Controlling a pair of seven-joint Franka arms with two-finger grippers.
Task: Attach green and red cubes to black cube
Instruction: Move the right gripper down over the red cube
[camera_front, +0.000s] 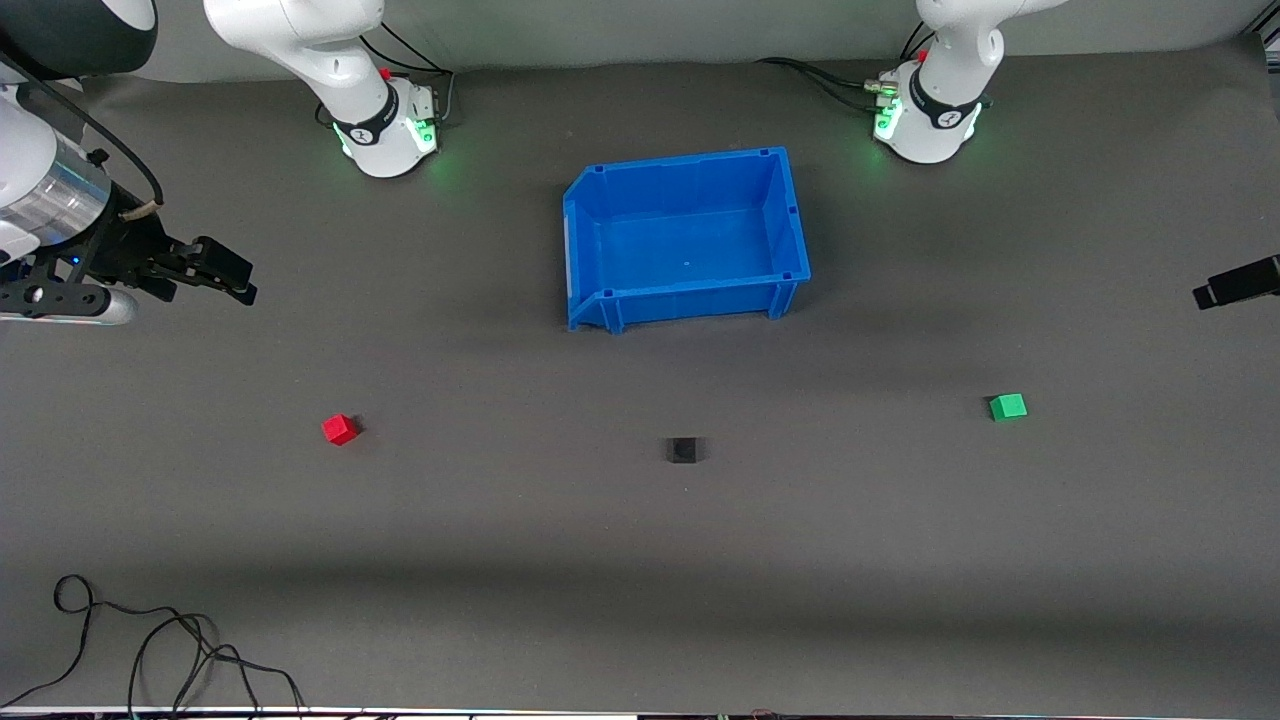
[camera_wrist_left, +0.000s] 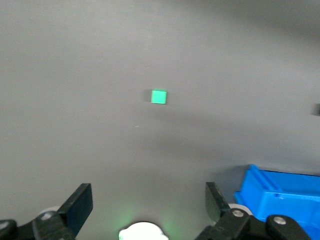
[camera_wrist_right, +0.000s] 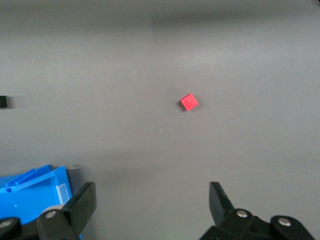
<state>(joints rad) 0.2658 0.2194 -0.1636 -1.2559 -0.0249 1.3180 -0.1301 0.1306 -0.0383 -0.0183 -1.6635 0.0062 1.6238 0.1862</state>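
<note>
Blue bin (camera_front: 790, 215) bare inside | red cube (camera_front: 339, 429), black cube (camera_front: 683, 450), green cube (camera_front: 1007, 406) on mat

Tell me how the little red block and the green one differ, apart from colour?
The red cube lies toward the right arm's end of the table, the green cube toward the left arm's end. The red cube sits turned at an angle in the front view; the green cube sits nearly square. The red cube lies slightly nearer the front camera. Both look the same size, rest apart on the mat, ungripped.
</note>
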